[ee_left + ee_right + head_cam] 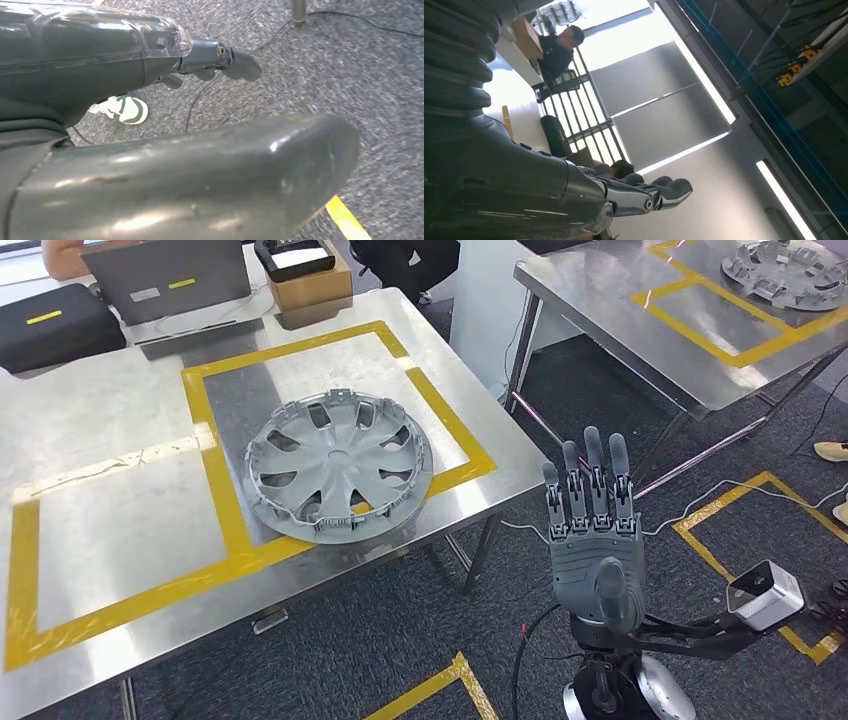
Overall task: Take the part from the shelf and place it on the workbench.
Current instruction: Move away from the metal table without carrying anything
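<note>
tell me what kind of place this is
Likely a robot test workshop: steel workbenches marked out with yellow tape, a grey wheel cover lying in one taped zone, and cables trailing over grey carpet.

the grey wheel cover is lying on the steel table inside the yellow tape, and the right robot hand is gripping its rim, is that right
Not quite. In the head view the wheel cover does lie on the steel table inside the yellow tape, but the right robot hand is raised off to the side over the floor, fingers straight, holding nothing.
</note>
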Action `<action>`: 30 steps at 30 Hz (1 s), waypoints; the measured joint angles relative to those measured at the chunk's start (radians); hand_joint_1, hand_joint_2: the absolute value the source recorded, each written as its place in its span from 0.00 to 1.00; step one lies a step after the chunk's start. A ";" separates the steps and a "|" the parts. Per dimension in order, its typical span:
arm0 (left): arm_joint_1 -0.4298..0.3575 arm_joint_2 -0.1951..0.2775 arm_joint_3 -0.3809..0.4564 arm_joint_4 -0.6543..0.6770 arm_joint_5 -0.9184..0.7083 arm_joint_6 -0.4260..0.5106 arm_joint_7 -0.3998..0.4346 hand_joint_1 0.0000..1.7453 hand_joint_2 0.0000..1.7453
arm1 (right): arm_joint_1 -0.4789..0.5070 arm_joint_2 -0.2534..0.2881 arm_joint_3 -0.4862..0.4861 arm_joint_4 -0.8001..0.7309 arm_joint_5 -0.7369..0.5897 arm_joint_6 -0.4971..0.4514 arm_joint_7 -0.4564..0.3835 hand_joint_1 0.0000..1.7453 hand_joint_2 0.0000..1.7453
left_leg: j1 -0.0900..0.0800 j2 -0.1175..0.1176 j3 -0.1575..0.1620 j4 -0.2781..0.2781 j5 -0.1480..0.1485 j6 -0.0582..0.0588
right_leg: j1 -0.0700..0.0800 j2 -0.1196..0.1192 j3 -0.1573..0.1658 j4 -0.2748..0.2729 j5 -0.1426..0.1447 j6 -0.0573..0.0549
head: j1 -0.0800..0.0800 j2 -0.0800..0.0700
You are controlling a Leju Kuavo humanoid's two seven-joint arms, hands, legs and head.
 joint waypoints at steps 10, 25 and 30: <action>0.000 -0.005 0.000 0.000 0.006 0.002 0.013 0.00 0.00 | 0.008 0.000 -0.001 -0.004 -0.002 0.000 -0.004 0.00 1.00 | -0.044 0.005 -0.100 0.001 0.091 0.024 | 0.058 0.001 0.166 -0.049 -0.076 -0.089 | 0.024 0.000; 0.000 -0.002 0.000 0.000 -0.014 0.009 0.025 0.00 0.00 | 0.026 -0.001 -0.002 -0.013 -0.007 0.004 -0.016 0.00 1.00 | 0.020 0.006 0.014 0.044 -0.023 -0.079 | 0.018 -0.007 -0.003 -0.045 0.062 -0.036 | -0.004 0.000; -0.002 -0.002 0.000 0.000 -0.033 0.008 0.024 0.00 0.00 | 0.038 -0.002 -0.005 -0.018 0.002 -0.008 -0.020 0.00 1.00 | 0.010 0.004 0.002 0.020 -0.020 -0.016 | 0.010 -0.005 -0.024 -0.006 0.039 -0.012 | 0.000 0.000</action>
